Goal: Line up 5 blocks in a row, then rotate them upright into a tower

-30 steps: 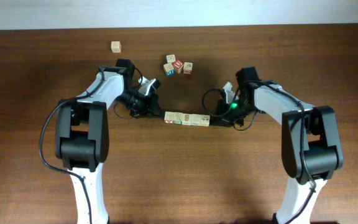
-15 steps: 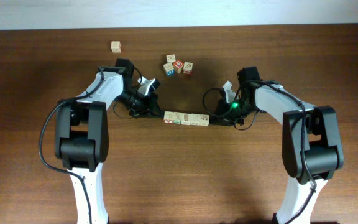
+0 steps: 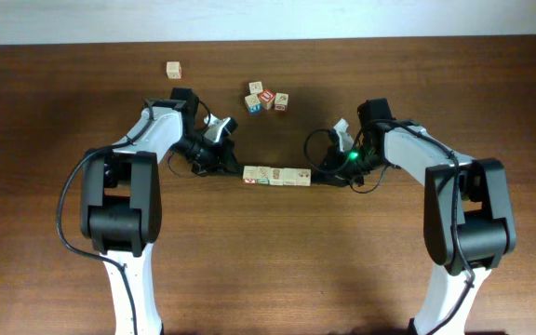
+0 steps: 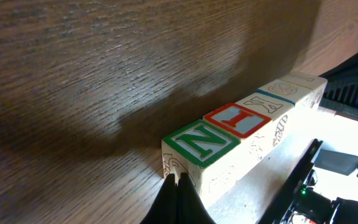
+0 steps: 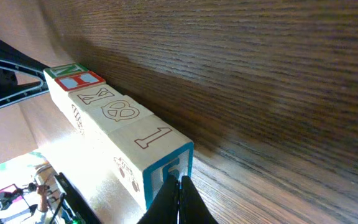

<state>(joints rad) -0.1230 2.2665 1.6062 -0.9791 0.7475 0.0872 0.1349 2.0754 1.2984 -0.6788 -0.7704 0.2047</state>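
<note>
The left gripper (image 4: 178,186), pinched closed and empty, touches the green N block (image 4: 201,142) at the left end of the row of blocks (image 3: 277,177). The right gripper (image 5: 180,186), likewise closed and empty, meets the block marked 1 (image 5: 154,138) at the right end. A red I block (image 4: 237,119) sits beside N.

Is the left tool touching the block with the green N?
Touching. The left wrist view shows the tip of the shut left tool against the end face of the green N block, with no gap.

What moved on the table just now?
The row of five blocks slid slightly toward the left arm's side, held between the shut left gripper and right gripper, which moved with it. The block cluster and lone block stayed put.
</note>
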